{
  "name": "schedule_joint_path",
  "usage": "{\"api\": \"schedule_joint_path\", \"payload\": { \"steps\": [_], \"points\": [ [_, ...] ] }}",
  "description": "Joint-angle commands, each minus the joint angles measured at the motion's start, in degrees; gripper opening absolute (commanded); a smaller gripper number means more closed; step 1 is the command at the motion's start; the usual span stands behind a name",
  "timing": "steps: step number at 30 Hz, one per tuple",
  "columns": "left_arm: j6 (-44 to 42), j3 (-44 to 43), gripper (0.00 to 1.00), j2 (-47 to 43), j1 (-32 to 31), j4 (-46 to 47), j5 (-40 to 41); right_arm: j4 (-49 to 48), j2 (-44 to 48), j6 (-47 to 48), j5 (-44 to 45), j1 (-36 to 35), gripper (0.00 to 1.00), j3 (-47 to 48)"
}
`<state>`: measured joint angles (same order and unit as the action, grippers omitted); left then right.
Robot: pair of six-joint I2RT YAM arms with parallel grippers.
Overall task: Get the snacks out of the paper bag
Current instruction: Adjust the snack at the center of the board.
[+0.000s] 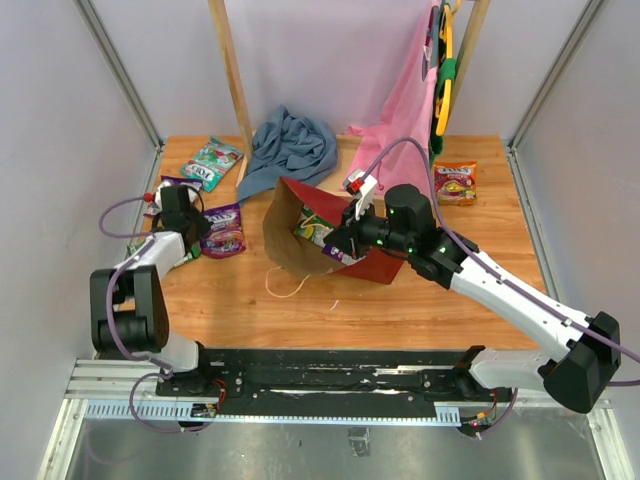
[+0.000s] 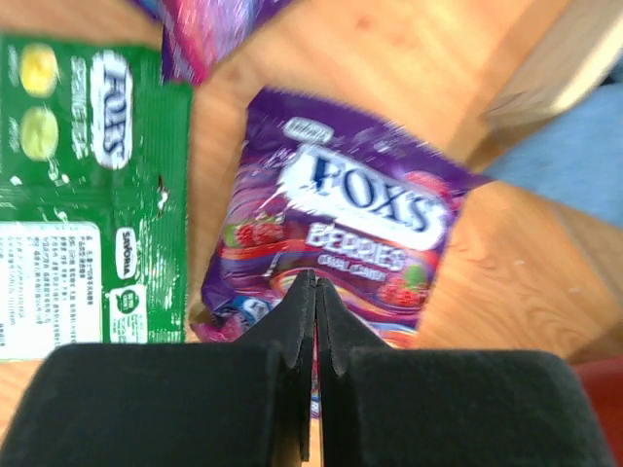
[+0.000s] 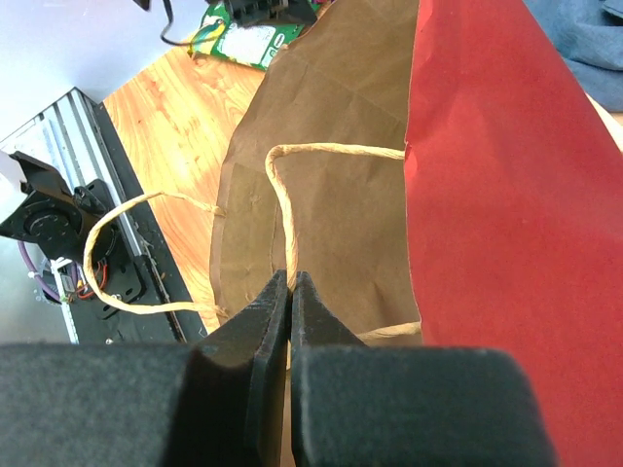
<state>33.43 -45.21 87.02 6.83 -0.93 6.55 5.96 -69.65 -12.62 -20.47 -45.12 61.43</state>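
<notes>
The paper bag [image 1: 288, 235] lay on its side mid-table, its mouth toward about eight o'clock, with a packet [image 1: 315, 232] showing inside. The right claw [image 3: 290, 277] was pinched shut on the twine handle [image 3: 282, 195]. At the bag's nine o'clock, the left claw [image 2: 311, 282] hung closed over a purple packet [image 2: 341, 243], seemingly holding nothing. I judged the packets light, slick and crinkly, best pinched by a sealed edge.
</notes>
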Motion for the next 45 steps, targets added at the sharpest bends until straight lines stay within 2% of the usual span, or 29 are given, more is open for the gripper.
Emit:
{"api": "schedule_joint_path", "payload": {
  "steps": [1, 5, 8, 13, 15, 17, 21, 27, 34, 37, 42, 45],
  "points": [
    [-3.17, -5.63, 0.01, -9.21, -1.79, -5.74, 3.26, -0.03, 1.62, 0.30, -0.23, -0.90, 0.01, 0.43],
    [-2.74, -4.69, 0.01, -13.73, -2.26, -6.54, 1.97, -0.47, 1.50, 0.15, -0.42, -0.91, 0.01, 0.56],
    [-1.34, -0.77, 0.00, -12.72, -2.24, -3.39, 0.17, -0.70, 1.11, -0.18, -0.99, -0.89, 0.01, 0.63],
    [1.47, 3.09, 0.01, -0.64, -2.17, 2.53, -0.30, -0.79, 1.25, -0.42, -1.33, -0.86, 0.01, 0.30],
    [2.25, 1.49, 0.01, 7.16, -2.17, 1.33, -0.11, -0.71, 1.72, -0.41, -1.06, -0.84, 0.01, 0.17],
    [2.98, 0.82, 0.01, 10.09, -2.17, 0.78, 0.21, -0.26, 2.35, -0.16, -0.44, -0.84, 0.01, 0.03],
    [3.59, 2.51, 0.00, 5.36, -2.19, 1.83, 2.72, 0.22, 3.11, 0.47, 0.87, -0.83, 0.01, -0.65],
    [2.28, 1.95, 0.01, -5.50, -2.17, -3.02, 5.14, -0.35, 1.18, 0.75, -0.03, -0.76, 0.01, 0.18],
    [2.08, 9.35, 0.00, -16.50, -2.17, -3.13, 9.17, -0.81, 0.80, 0.72, -0.40, -0.76, 0.01, -0.03],
    [3.80, 11.14, 0.00, -12.22, -2.09, -1.36, 8.18, -0.91, 0.96, 0.57, -0.77, -0.79, 0.01, -0.10],
    [7.84, 9.35, 0.01, -2.32, -2.10, -3.24, 11.82, 0.05, 2.53, 0.84, 0.06, -0.83, 0.01, -0.35],
    [8.72, 8.52, 0.01, -2.42, -2.09, -5.18, 13.64, 0.62, 3.63, 1.15, 1.07, -0.82, 0.01, -0.76]
  ]
}}
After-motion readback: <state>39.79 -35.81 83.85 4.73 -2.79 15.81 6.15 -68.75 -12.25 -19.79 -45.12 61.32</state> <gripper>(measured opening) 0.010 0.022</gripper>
